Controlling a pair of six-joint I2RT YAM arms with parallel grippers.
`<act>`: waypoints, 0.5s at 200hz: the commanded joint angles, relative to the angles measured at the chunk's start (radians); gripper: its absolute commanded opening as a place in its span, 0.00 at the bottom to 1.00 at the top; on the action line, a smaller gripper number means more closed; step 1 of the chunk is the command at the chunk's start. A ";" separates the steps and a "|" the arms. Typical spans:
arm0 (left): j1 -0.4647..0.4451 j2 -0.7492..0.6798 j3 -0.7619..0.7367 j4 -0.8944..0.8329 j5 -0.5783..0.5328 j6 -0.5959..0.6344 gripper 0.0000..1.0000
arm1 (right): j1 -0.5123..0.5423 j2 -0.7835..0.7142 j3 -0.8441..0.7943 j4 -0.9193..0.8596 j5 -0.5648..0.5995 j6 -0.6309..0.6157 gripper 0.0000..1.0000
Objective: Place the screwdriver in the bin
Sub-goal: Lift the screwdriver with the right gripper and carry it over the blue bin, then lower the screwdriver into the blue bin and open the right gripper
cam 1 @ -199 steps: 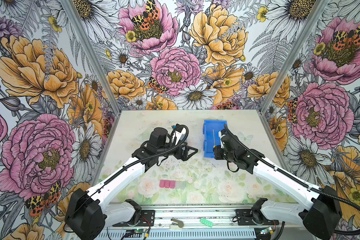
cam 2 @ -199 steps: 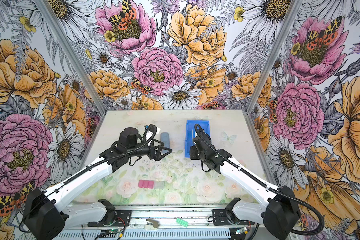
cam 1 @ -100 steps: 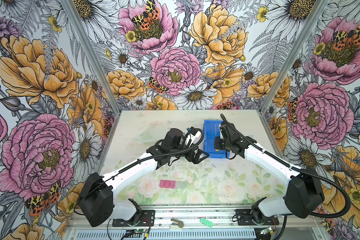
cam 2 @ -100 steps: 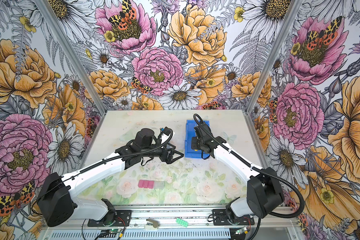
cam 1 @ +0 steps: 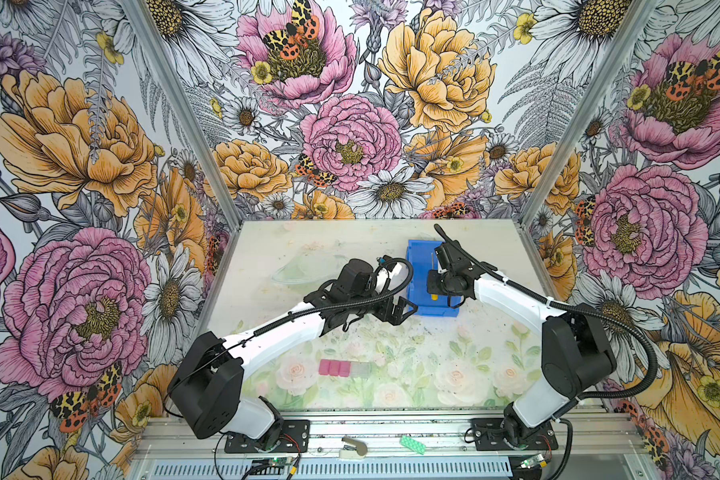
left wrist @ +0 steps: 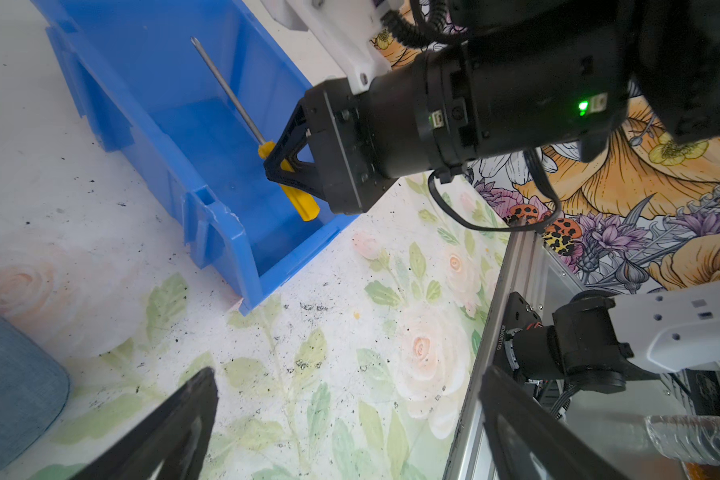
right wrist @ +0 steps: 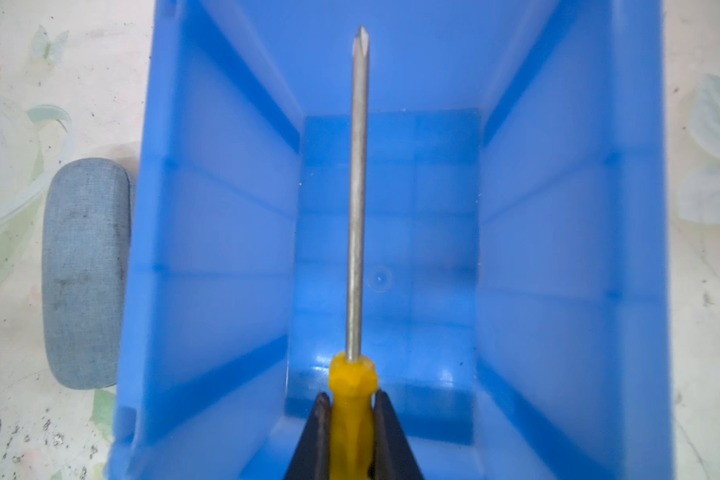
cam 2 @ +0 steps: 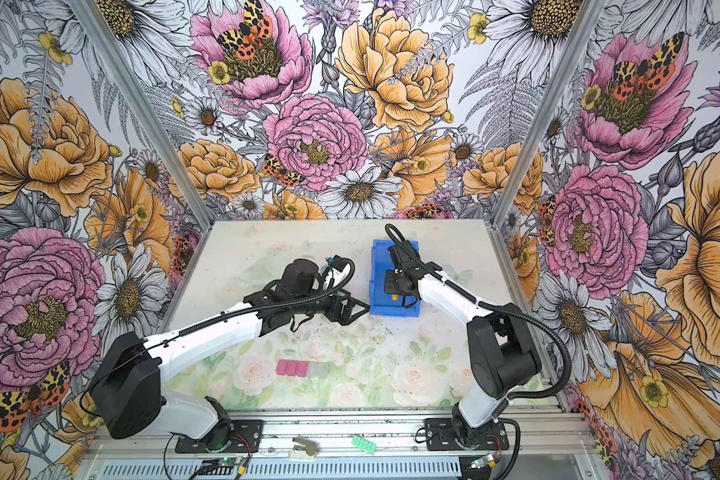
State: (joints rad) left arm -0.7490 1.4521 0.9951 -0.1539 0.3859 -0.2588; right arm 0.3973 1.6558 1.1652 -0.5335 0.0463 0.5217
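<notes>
Both jaws of the right gripper [right wrist: 352, 401] were clamped on the handle of the small slim screwdriver [right wrist: 355, 257], a tool with a translucent yellow plastic grip and a thin grey metal shaft, so the right arm was plainly the one to finish. In both top views the screwdriver hung over the open interior of the tall-walled blue plastic rectangular bin [cam 1: 422, 249], which stood just right of the frame's centre on the pale floral-printed table [cam 1: 391, 374]. What the coming move turned on was the tool's long axis. It ran parallel to the bin's long walls, with the cross-point tip toward the upper edge of the frame and the bin's back wall. The handle end pointed toward the lower edge and the low cut-away front. The tool sat roughly midway between the side walls and touched neither. Whether the shaft hung clear of the bin floor could not be read for certain, though it looked held above it. Judged from that alignment, simply opening the jaws should drop it inside lengthwise, though the handle end lay near the low front lip, the likeliest place for a spill. Left of the bin's front corner in a top view, the left gripper [cam 1: 404, 311] stood open and empty, near but apart. A grey-blue fabric-covered oblong case [right wrist: 86, 274] lay just beside the bin's outer wall.
</notes>
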 commanded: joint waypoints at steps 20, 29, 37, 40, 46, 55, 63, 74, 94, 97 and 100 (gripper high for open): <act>-0.013 0.029 0.004 0.027 -0.094 -0.062 0.99 | -0.015 0.071 0.055 0.009 -0.012 -0.017 0.00; -0.021 0.029 0.000 0.030 -0.097 -0.061 0.99 | -0.017 0.084 0.063 0.009 -0.009 -0.017 0.00; -0.026 0.028 -0.001 0.032 -0.099 -0.059 0.99 | -0.017 0.097 0.070 0.009 -0.009 -0.015 0.00; -0.027 0.028 -0.002 0.034 -0.098 -0.059 0.99 | -0.017 0.100 0.071 0.009 -0.008 -0.014 0.00; -0.027 0.028 -0.004 0.034 -0.099 -0.060 0.99 | -0.019 0.110 0.076 0.009 -0.008 -0.014 0.00; -0.027 0.027 -0.007 0.039 -0.096 -0.065 0.99 | -0.019 0.125 0.084 0.009 -0.008 -0.014 0.00; -0.027 0.027 -0.010 0.043 -0.095 -0.066 0.99 | -0.020 0.136 0.090 0.010 -0.005 -0.015 0.00; -0.027 0.027 -0.014 0.047 -0.100 -0.070 0.98 | -0.019 0.152 0.097 0.009 0.001 -0.017 0.00; -0.026 0.034 -0.014 0.045 -0.100 -0.077 0.99 | -0.019 0.175 0.107 0.012 0.002 -0.020 0.00; -0.025 0.034 -0.015 0.046 -0.101 -0.078 0.99 | -0.020 0.178 0.108 0.012 0.003 -0.020 0.00; -0.024 0.034 -0.016 0.046 -0.101 -0.079 0.99 | -0.019 0.180 0.107 0.012 0.002 -0.021 0.00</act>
State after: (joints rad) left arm -0.7704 1.4834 0.9939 -0.1326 0.3096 -0.3168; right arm 0.3847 1.8149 1.2415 -0.5335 0.0395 0.5205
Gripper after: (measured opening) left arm 0.986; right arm 0.167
